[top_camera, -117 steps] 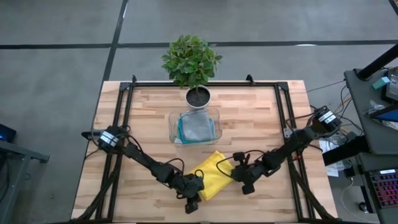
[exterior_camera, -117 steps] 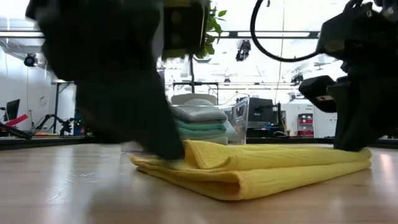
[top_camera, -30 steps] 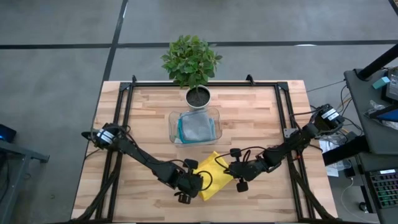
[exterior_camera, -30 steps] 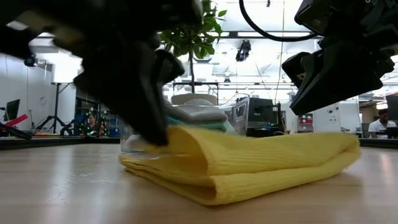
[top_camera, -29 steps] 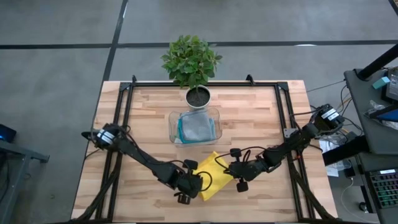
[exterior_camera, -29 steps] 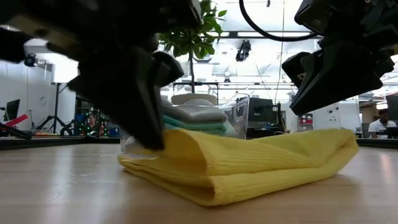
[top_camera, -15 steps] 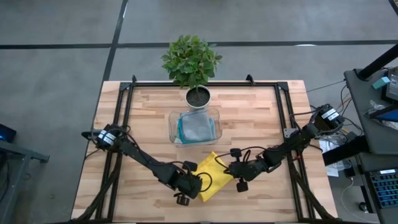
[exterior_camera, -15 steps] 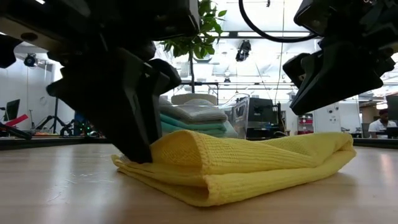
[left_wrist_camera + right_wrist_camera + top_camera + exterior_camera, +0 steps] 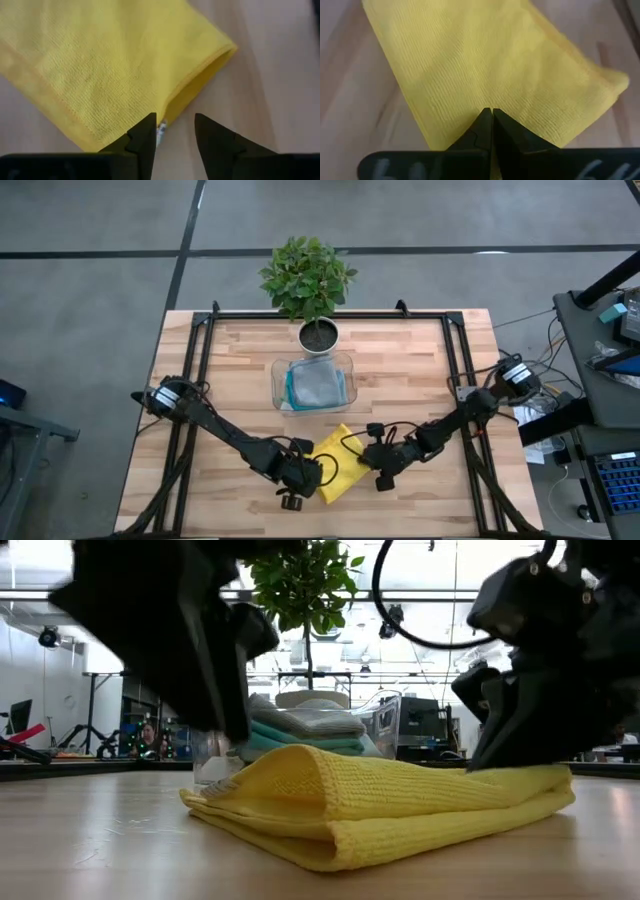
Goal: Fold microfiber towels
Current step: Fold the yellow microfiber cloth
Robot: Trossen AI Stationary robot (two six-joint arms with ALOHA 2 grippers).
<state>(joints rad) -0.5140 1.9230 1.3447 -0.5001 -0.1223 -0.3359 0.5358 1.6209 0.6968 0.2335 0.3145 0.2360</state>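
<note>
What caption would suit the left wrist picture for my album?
Left pincer, fingers parted, over the edge of the folded yellow microfiber towel on the pale wooden table.

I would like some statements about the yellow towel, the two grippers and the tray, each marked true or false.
1. The yellow towel lies folded on the wooden table. True.
2. The left gripper is clamped on the towel. False: its fingers stand apart at the towel's edge, gripping nothing.
3. The right gripper is shut, its tips over the yellow cloth. True.
4. The clear tray holds only the potted plant. False: it holds stacked folded towels; the plant stands behind it.
5. The yellow towel lies inside the tray. False: it lies on the table in front of it.
</note>
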